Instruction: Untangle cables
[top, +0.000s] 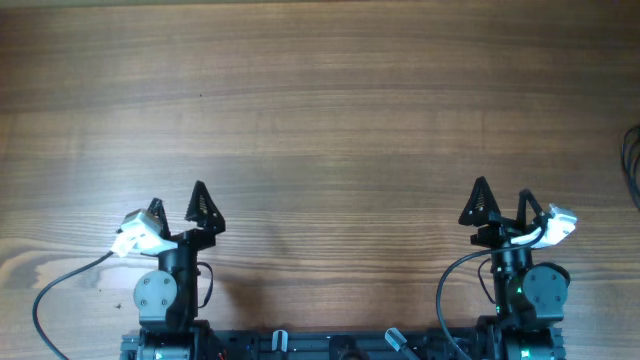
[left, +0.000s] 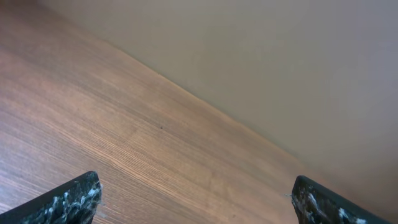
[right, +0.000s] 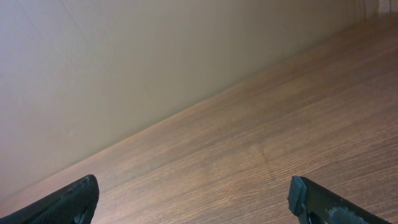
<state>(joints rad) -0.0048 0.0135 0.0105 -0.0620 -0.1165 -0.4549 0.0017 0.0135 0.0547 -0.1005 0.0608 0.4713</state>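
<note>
Only a small piece of the cables (top: 632, 166) shows: thin black loops at the far right edge of the overhead view, mostly cut off by the frame. My left gripper (top: 178, 200) is open and empty near the table's front edge at the left. My right gripper (top: 503, 192) is open and empty near the front edge at the right, well short of the cables. In the left wrist view, the left gripper (left: 199, 200) has only bare wood between its fingers. The right gripper (right: 194, 200) shows the same in the right wrist view. No cable appears in either wrist view.
The wooden table (top: 320, 110) spreads ahead of both arms. A thicker black arm cable (top: 60, 285) loops at the front left, another (top: 448, 280) runs by the right arm base. A beige wall (left: 280, 56) stands behind the table's far edge.
</note>
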